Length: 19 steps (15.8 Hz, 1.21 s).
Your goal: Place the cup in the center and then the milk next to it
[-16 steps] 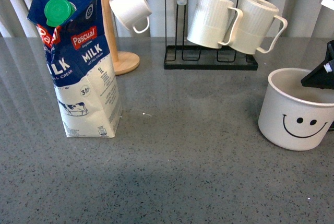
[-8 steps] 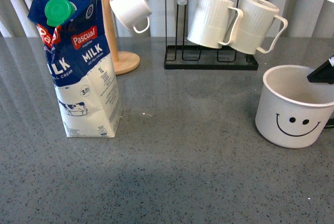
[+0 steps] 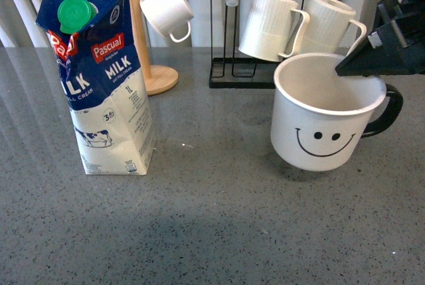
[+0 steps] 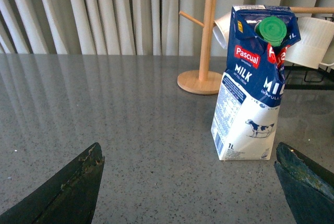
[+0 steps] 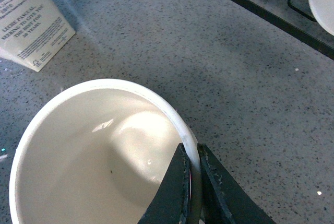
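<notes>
The cup (image 3: 322,119), a wide white mug with a black smiley face and black handle, hangs tilted just above the grey table right of the middle. My right gripper (image 3: 352,66) is shut on its rim; in the right wrist view the two fingers (image 5: 190,153) pinch the rim of the cup (image 5: 94,156), one inside and one outside. The milk (image 3: 99,79), a blue and white Pascual carton with a green cap, stands upright at the left. It also shows in the left wrist view (image 4: 253,83), beyond my open, empty left gripper (image 4: 190,182).
A black rack (image 3: 269,76) with two ribbed cream mugs (image 3: 269,26) stands at the back. A wooden mug tree (image 3: 143,46) holding a small white cup (image 3: 166,9) stands behind the milk. Grey curtains close the back.
My right gripper has carried the cup to the left and lifted it, from the right edge toward the middle. The milk has not moved.
</notes>
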Available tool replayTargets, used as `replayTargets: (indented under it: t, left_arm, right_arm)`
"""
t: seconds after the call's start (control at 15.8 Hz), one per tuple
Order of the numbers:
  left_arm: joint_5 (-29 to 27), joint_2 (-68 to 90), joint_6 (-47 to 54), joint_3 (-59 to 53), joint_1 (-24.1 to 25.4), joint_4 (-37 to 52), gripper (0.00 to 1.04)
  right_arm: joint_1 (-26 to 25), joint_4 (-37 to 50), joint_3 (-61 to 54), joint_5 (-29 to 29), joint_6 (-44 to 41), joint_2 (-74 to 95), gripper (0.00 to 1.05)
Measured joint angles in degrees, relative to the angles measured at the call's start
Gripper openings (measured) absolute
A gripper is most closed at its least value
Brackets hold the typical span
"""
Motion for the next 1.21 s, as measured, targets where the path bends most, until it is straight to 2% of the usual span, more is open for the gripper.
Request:
replayTargets:
  t: [0.19,0.7,0.76,0.82,0.89,1.21]
  left_arm:
    - [0.0,0.0,0.0,0.0,0.0,0.0,0.98]
    - [0.0,0.0,0.0,0.0,0.0,0.0,0.98]
    - [0.0,0.0,0.0,0.0,0.0,0.0,0.98]
    - [0.0,0.0,0.0,0.0,0.0,0.0,0.98]
    - [0.0,0.0,0.0,0.0,0.0,0.0,0.98]
    - [0.0,0.0,0.0,0.0,0.0,0.0,0.98]
  right_arm:
    - [1.8,0.0,0.2,0.2,-1.5,1.7,0.03]
    - [3.0,0.7,0.5,-0.6,-3.4,5.7,0.03]
    - [0.3,18.4,-5.0,-0.8,0.0,-5.8,0.99]
    - [-5.1,29.0,-11.9,1.4,9.9,-16.7,0.98]
    - [-6.8,32.0,-14.8,3.1,12.7,-20.4,0.98]
    - [-10.4,36.6,-22.9,6.5,17.5,-30.7,0.98]
